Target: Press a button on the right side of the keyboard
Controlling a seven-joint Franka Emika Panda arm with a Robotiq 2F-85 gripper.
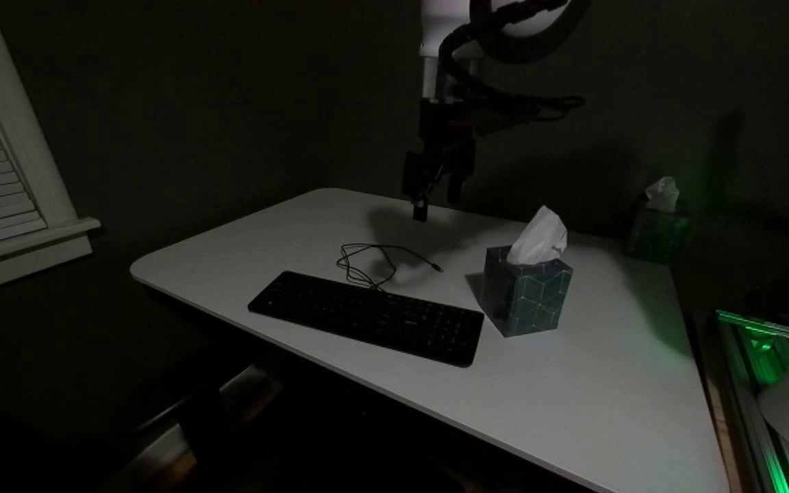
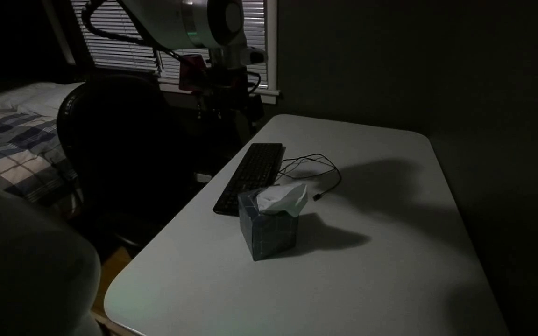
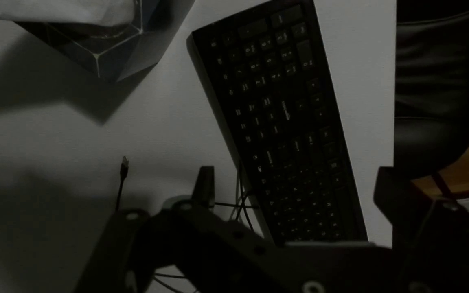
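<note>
Keyboard (image 1: 367,317) lies on the desk (image 1: 593,397), near the tissue box (image 1: 538,301); my pincer (image 3: 295,185) hangs above, wide and empty. I judge nothing pressed yet: lowering and pressing on the right side remain.

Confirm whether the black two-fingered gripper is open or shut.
The gripper is open: in the wrist view, its fingertips stand wide apart.

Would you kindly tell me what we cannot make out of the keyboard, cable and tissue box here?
In an exterior view, the tissue box hides one near corner of the keyboard.
In both exterior views, key labels are too small and dark to read.
Wrist view: the gripper hides the keyboard's lower end and a stretch of the cable.
Wrist view: the top edge cuts off part of the tissue box.
</note>
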